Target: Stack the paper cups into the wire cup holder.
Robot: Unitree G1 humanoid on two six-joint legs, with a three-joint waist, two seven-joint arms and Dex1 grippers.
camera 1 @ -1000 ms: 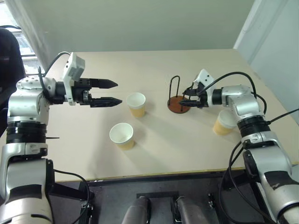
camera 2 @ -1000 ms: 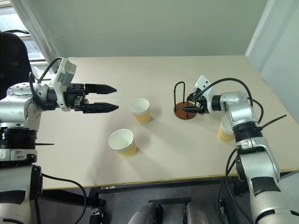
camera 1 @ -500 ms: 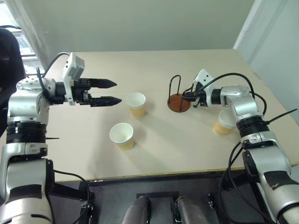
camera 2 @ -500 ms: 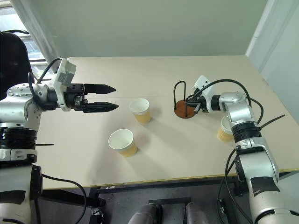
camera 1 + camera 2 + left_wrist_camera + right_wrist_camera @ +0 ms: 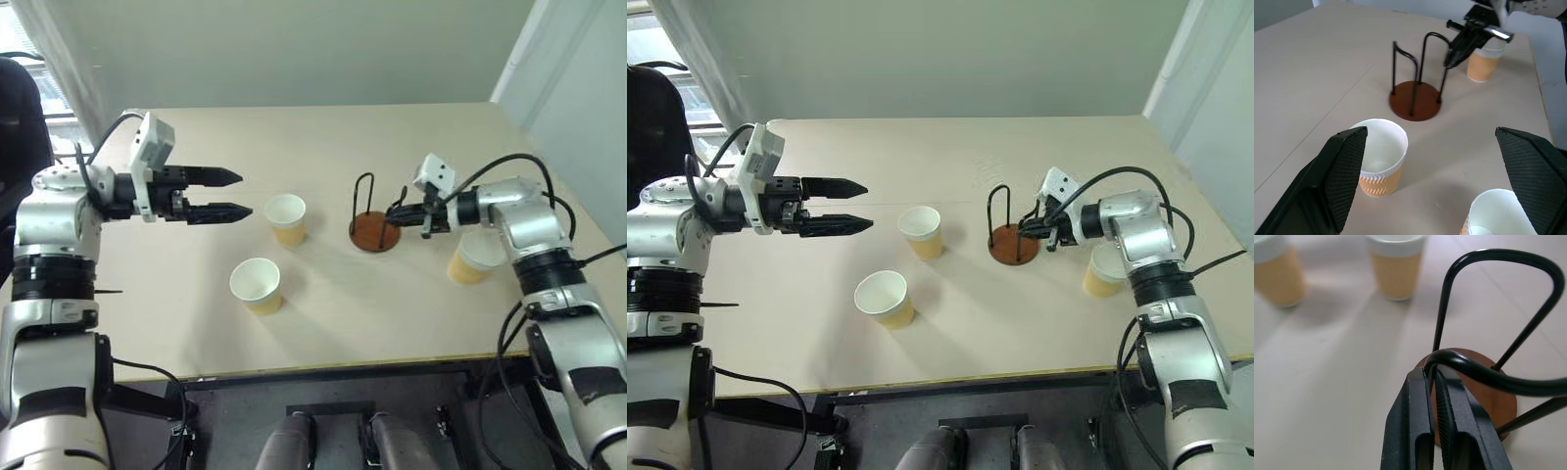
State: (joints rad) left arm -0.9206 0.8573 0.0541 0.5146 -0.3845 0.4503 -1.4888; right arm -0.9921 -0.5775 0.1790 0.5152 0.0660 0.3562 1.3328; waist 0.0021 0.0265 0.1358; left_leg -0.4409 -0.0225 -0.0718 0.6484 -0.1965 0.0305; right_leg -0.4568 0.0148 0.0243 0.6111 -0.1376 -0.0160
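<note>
The wire cup holder [image 5: 375,233], a reddish-brown disc with two black wire loops, stands right of the table's middle. My right gripper [image 5: 401,211] is shut on the top of the loop nearer to it; the right wrist view shows the wire pinched between the fingers [image 5: 1420,396]. Three paper cups stand upright: one [image 5: 285,217] left of the holder, one [image 5: 256,284] nearer the front edge, one [image 5: 474,257] under my right forearm. My left gripper [image 5: 245,193] hovers open and empty, left of the first cup, pointing at it.
The tan table [image 5: 323,333] carries nothing else. A grey wall runs behind its far edge, a white panel stands at the right, and a dark chair [image 5: 15,108] sits off the table's left side.
My right gripper has shut on the holder's wire loop and drawn back to the right; the holder has slid slightly toward the front edge with it. The left arm has stayed put.
</note>
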